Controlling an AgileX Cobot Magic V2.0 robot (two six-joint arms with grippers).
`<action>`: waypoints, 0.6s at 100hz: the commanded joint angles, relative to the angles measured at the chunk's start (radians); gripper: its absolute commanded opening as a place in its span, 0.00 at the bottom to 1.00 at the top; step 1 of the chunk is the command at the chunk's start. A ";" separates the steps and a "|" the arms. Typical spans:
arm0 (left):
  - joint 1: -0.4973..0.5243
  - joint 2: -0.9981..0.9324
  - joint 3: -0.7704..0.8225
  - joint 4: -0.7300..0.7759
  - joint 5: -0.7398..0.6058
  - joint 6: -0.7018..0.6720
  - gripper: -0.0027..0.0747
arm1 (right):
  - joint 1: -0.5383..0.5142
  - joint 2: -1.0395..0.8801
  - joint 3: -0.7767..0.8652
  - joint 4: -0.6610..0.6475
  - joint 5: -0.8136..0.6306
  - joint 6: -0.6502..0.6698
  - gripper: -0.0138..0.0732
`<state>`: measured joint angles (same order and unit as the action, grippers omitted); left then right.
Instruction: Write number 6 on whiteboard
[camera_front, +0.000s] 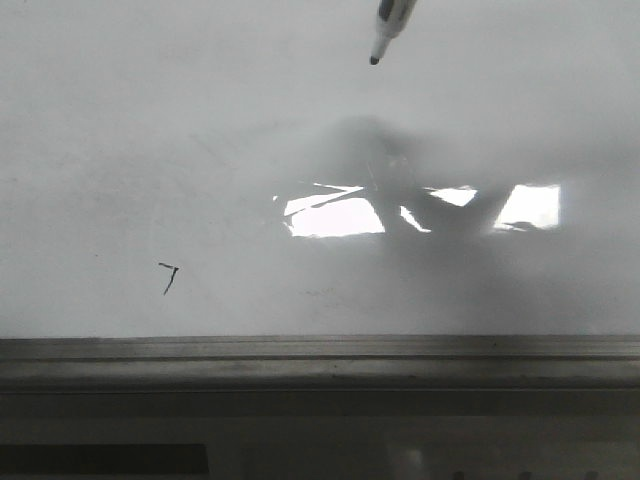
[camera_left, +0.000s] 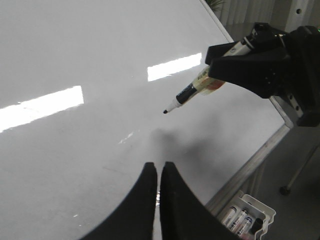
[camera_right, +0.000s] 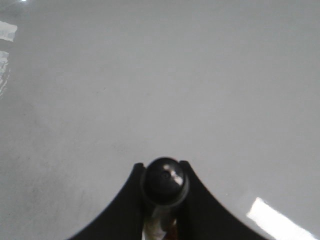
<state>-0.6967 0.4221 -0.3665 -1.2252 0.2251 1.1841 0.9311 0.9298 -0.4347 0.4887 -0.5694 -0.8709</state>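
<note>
Glossy whiteboard bears only a small tick mark at seven o'clock; right gripper clamps a marker above it; left gripper pressed together, empty.

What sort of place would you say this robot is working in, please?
Probably an office or lab workspace. A large glossy whiteboard with a grey metal frame lies flat, reflecting ceiling lights. The right gripper holds a marker above it, and a tray of spare markers sits beside the frame.
</note>
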 joint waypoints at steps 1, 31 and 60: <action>0.000 0.003 -0.028 -0.019 0.019 -0.008 0.01 | 0.002 -0.004 -0.030 -0.016 -0.087 -0.028 0.09; 0.000 0.003 -0.028 -0.019 0.056 -0.008 0.01 | -0.045 0.001 -0.030 0.005 -0.096 -0.028 0.09; 0.000 0.003 -0.028 -0.019 0.056 -0.008 0.01 | -0.060 0.001 -0.030 0.065 -0.072 -0.028 0.08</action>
<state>-0.6967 0.4221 -0.3665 -1.2234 0.2970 1.1834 0.8776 0.9321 -0.4347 0.5618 -0.5825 -0.8923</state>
